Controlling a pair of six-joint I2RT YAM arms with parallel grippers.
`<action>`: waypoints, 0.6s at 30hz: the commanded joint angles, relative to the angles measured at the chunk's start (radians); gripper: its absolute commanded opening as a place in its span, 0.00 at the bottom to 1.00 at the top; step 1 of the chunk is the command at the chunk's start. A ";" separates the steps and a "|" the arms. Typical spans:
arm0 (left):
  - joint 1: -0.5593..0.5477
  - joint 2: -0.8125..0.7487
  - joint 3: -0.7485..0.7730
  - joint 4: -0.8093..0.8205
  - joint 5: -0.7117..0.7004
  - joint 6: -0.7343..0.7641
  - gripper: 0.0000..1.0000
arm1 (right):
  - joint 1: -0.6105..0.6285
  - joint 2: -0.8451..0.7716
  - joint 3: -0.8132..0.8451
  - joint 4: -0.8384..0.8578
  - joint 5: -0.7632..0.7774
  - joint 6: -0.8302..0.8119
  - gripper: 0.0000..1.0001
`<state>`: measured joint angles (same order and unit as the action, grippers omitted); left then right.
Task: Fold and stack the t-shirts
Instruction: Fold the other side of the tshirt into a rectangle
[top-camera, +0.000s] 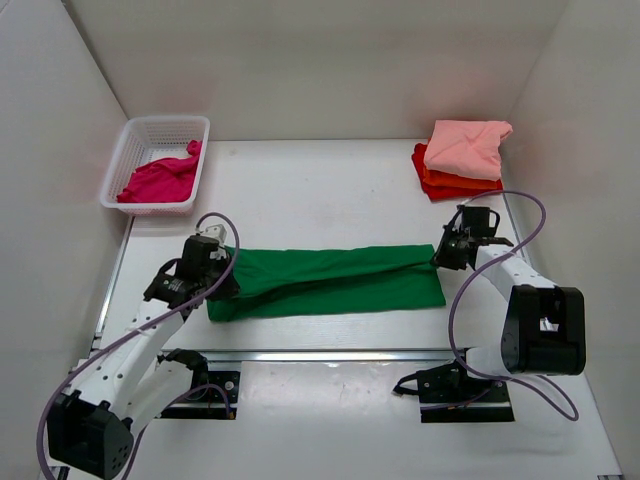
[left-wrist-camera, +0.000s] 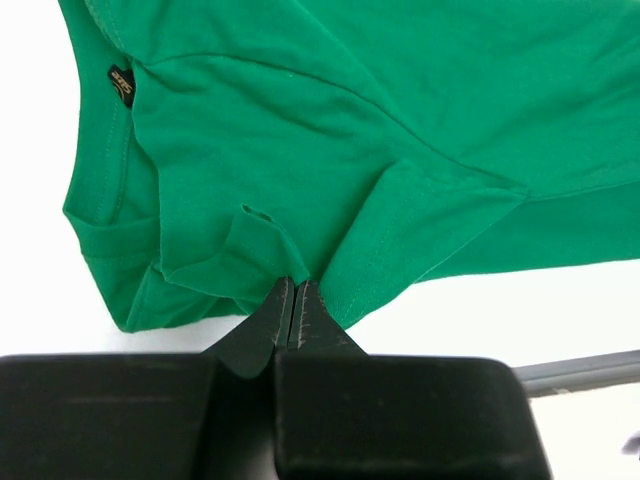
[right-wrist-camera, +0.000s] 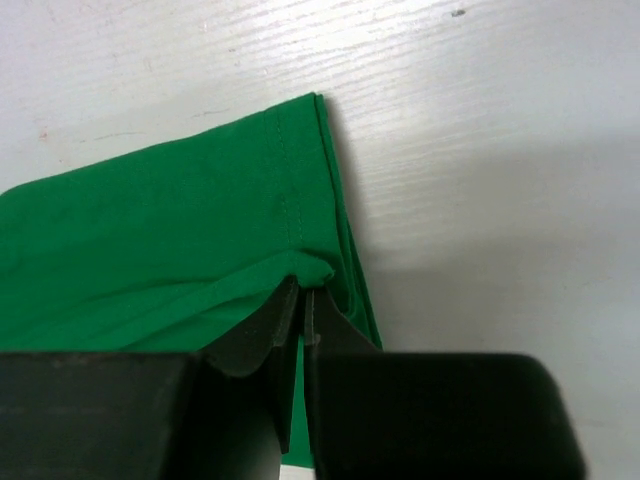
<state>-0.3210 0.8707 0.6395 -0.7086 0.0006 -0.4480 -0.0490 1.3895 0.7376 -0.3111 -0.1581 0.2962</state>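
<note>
Lying across the middle of the desk (top-camera: 330, 195), the green t-shirt (top-camera: 330, 283) is stretched between the arms. The left pincer (left-wrist-camera: 292, 290) grips its left end, and the right pincer (right-wrist-camera: 303, 292) grips its right hem. The folded t-shirts (top-camera: 462, 150) are stacked far right; a magenta t-shirt (top-camera: 160, 180) sits in the white basket (top-camera: 150, 128).

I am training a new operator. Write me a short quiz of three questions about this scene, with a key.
1. True or false: both the left tool and the right tool pinch the green t-shirt.
2. What lies in the white basket? A) a blue towel B) the magenta shirt C) a yellow cup
3. Which colour tops the folded stack at the far right?
Key: 1 true; 2 B; 3 the salmon pink shirt.
</note>
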 joint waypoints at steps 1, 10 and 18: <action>-0.015 -0.022 0.005 -0.040 0.035 -0.017 0.00 | -0.008 -0.029 0.013 -0.028 0.029 -0.006 0.02; 0.075 -0.108 -0.003 0.001 0.004 0.000 0.53 | -0.017 -0.101 0.057 -0.083 0.064 -0.022 0.62; 0.025 -0.024 0.051 0.047 0.027 -0.027 0.53 | 0.023 -0.103 0.140 -0.026 0.002 -0.071 0.58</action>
<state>-0.2562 0.8253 0.6724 -0.6941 0.0109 -0.4564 -0.0456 1.2793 0.8299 -0.3851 -0.1394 0.2596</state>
